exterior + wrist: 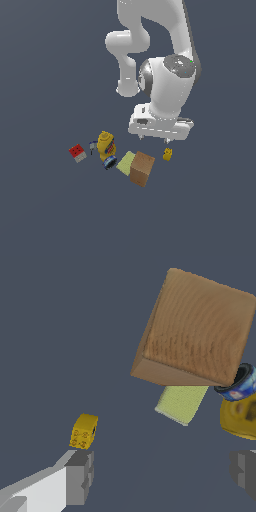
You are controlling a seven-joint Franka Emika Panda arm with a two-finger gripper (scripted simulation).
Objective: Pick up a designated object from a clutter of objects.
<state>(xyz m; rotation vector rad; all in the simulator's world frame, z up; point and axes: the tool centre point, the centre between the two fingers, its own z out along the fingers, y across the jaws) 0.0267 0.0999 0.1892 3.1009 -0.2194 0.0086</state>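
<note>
brown box [197, 331], tiny yellow item [84, 431], no legible writing

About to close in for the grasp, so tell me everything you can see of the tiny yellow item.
The tiny yellow item is a small yellow-orange block, roughly boxy, with a pattern of little raised bumps or holes on one face. It looks like plastic. It lies alone on the dark floor, apart from the brown box, touching nothing else. In the wrist view it sits just beyond one finger of the open gripper, off the midline, not between the jaws.
</note>
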